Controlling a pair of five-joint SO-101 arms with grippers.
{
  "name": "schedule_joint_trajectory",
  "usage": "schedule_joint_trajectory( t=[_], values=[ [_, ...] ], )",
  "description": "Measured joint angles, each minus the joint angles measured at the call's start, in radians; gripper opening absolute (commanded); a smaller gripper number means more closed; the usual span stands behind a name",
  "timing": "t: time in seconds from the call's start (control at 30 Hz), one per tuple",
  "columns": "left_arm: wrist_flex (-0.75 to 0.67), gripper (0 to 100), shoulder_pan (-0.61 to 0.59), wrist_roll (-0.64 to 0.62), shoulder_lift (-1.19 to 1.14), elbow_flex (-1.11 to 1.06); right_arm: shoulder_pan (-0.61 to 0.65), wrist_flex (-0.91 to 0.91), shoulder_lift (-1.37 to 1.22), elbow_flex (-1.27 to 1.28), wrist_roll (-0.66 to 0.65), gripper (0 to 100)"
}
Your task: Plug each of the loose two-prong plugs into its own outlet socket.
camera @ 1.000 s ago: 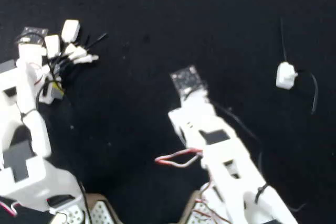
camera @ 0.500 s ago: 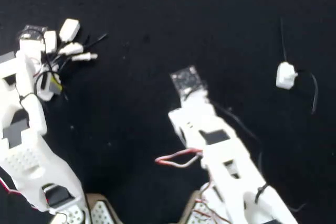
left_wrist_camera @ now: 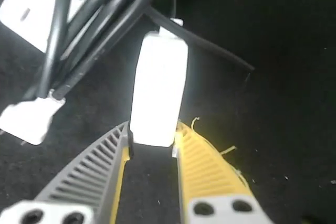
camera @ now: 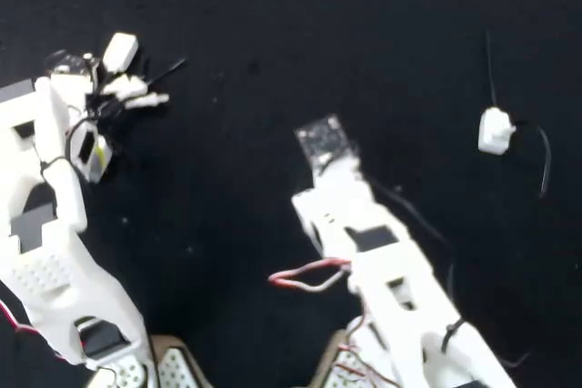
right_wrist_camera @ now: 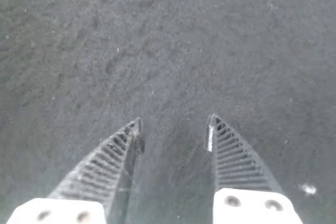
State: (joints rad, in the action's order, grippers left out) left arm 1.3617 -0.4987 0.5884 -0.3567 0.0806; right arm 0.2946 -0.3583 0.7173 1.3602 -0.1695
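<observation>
We see a black worktop [camera: 273,34], matt and flecked with pale specks. Both arms are white: the left arm [camera: 45,224] and the right arm [camera: 382,261], which carries a red wire loop [camera: 305,272]. The left jaws differ in colour, one grey and one yellow, both ribbed with fine ridges; the plug [left_wrist_camera: 158,98] between them is plain white. The cables [left_wrist_camera: 105,9] beside it are glossy black. The cluster of plugs [camera: 123,79] is white. The lone plug [camera: 495,130] is white too, with a thin black cord [camera: 544,156]. The right jaws are dark grey, ribbed, on white bases.
</observation>
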Motion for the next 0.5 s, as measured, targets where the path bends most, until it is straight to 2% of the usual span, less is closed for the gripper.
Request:
schedule_joint_trajectory(
  t=[0.3,0.43,0.5],
  values=[
    [0.199,3,0.0,0.0,0.101,0.023,0.0,0.0,0.0,0.006,0.0,18.1],
    [0.348,3,0.0,0.057,0.176,0.023,0.0,0.0,0.0,0.006,0.0,18.1],
    [0.365,3,0.009,0.089,0.204,0.006,0.0,0.0,0.0,0.006,0.0,18.1]
  ],
)
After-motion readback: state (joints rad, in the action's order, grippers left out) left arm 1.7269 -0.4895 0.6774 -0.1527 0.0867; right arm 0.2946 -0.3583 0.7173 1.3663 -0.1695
